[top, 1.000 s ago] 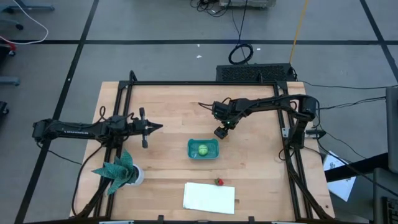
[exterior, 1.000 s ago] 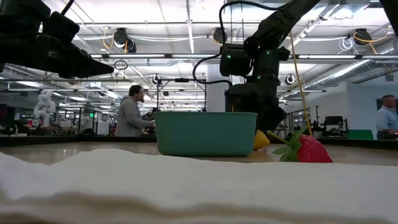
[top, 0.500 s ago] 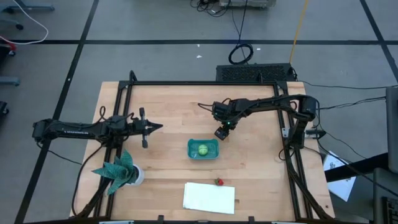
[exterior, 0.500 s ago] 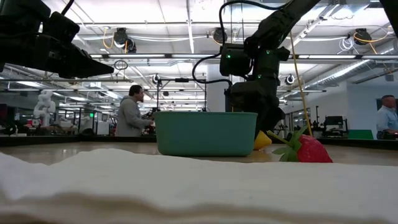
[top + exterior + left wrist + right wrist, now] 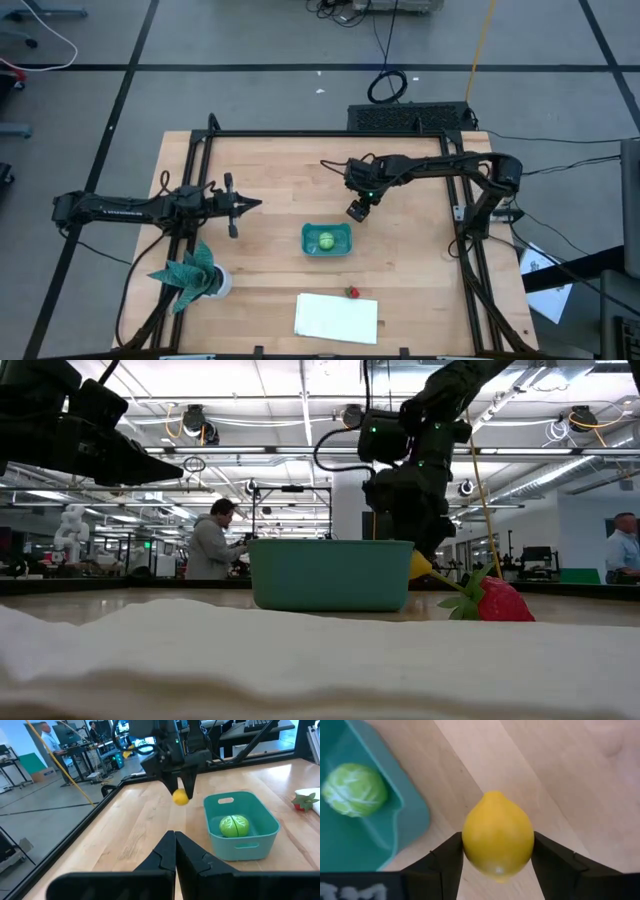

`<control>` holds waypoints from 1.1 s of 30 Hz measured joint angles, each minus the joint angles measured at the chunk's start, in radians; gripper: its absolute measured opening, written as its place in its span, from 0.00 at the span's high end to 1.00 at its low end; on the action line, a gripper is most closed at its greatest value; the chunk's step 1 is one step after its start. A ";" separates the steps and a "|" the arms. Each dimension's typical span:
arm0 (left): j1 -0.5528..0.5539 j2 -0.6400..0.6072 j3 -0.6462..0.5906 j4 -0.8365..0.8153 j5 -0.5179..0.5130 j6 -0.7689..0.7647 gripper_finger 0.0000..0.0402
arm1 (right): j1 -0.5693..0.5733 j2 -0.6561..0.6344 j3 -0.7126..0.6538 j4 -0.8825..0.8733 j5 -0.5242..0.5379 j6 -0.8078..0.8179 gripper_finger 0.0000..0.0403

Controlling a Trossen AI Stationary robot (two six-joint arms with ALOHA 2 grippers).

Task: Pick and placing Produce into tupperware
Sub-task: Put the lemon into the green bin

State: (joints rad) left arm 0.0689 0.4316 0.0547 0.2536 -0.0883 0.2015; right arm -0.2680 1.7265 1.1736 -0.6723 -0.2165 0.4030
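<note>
Right wrist view: lemon [image 5: 498, 836] clamped between right end effector [image 5: 496, 865] fingers.

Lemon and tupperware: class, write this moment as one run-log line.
right gripper: shut on lemon, lifted beside tupperware | cabbage: in tupperware | strawberry: on table | left gripper: shut, idle

Bright, even overhead lighting; soft shadows, blurred low-view foreground.

Low view: teal tupperware [image 5: 331, 574] wall hides the green piece inside; lemon [image 5: 420, 566] mostly behind it and the right gripper [image 5: 412, 550]. High view: lemon hidden under that gripper. Right wrist view: tupperware cut off by the picture's edge.
</note>
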 joint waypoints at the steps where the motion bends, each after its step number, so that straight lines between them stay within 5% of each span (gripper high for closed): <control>1: 0.000 0.000 0.000 0.000 0.000 0.000 1.00 | 0.000 -0.011 0.000 -0.001 0.000 0.000 0.51; 33: 0.000 0.000 0.000 0.004 -0.018 0.000 1.00 | 0.002 -0.114 0.113 -0.093 -0.077 -0.042 0.51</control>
State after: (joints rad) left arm 0.0689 0.4316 0.0547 0.2573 -0.1059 0.2016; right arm -0.2665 1.6127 1.2870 -0.7656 -0.2932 0.3614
